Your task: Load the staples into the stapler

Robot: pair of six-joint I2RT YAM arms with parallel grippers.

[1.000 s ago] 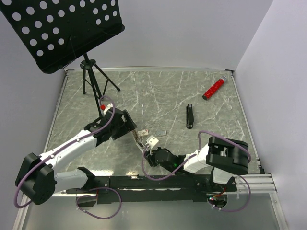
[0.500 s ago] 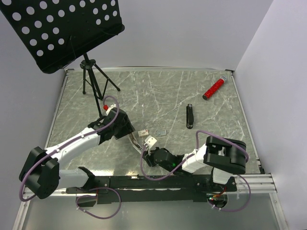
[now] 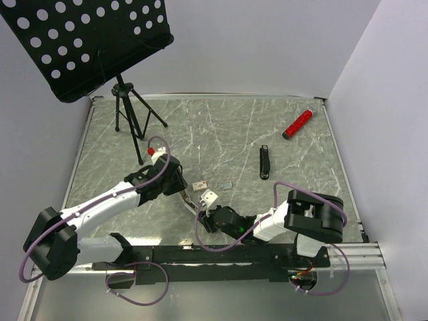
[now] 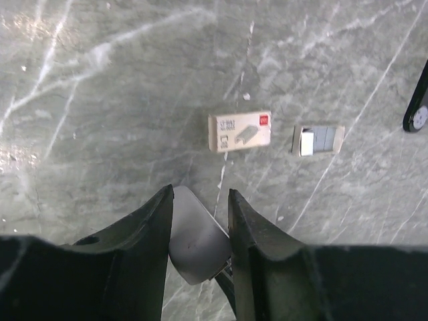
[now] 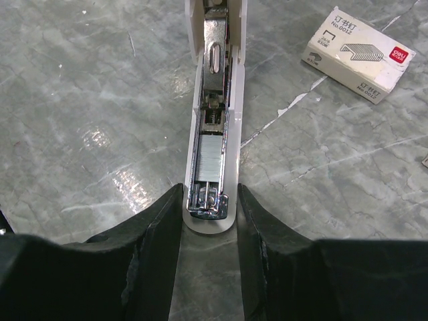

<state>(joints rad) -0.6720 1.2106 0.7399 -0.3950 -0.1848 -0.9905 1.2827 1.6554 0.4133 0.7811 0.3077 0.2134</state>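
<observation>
Clenching the white stapler (image 5: 214, 114), the right end effector (image 5: 209, 200) sees loaded staples (image 5: 209, 159) hidden from overhead.

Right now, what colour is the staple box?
Staple box: cream with red logo, clearest in right wrist view.

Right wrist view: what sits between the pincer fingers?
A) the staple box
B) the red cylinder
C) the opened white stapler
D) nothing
C: the white stapler, opened up, is clamped in the right pincer, while the staple box lies apart on the table.
</observation>
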